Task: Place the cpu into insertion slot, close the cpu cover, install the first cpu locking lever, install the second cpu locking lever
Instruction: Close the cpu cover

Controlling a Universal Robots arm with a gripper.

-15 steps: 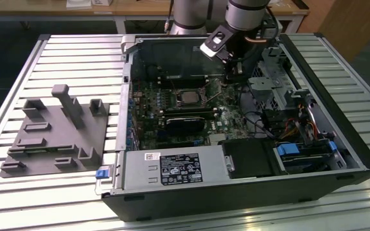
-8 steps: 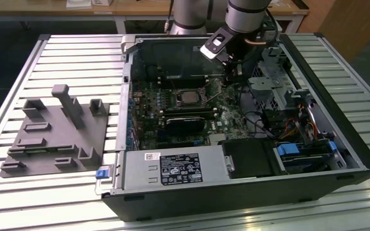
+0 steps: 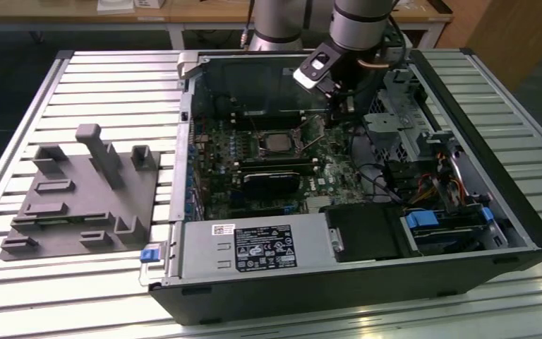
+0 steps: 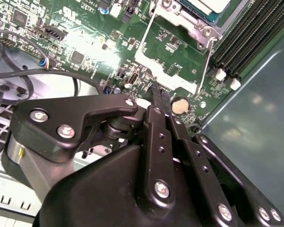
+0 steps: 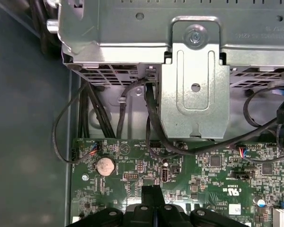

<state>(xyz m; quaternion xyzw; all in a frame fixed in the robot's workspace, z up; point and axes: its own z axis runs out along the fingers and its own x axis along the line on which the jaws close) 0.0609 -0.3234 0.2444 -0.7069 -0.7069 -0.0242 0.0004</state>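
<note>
— Cpu (image 3: 274, 143) placed?
— Yes, in the socket (image 3: 276, 134), but the cover (image 4: 189, 23) stands open.
— Levers?
— Can't tell if they're latched. End effector (image 4: 157, 93) sits beside the socket, fingers together, empty.

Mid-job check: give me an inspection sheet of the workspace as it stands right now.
Surface: slatted metal table carrying an open computer case.
Job's things: cpu sits in its socket; cpu cover stands open beside it.
Clutter: grey fixture tray on the exterior view's left.
Grippers: gripper shut, empty, over the motherboard near the coin battery.
Cables: black cables below the drive cage.
Surroundings: wooden desks behind.
</note>
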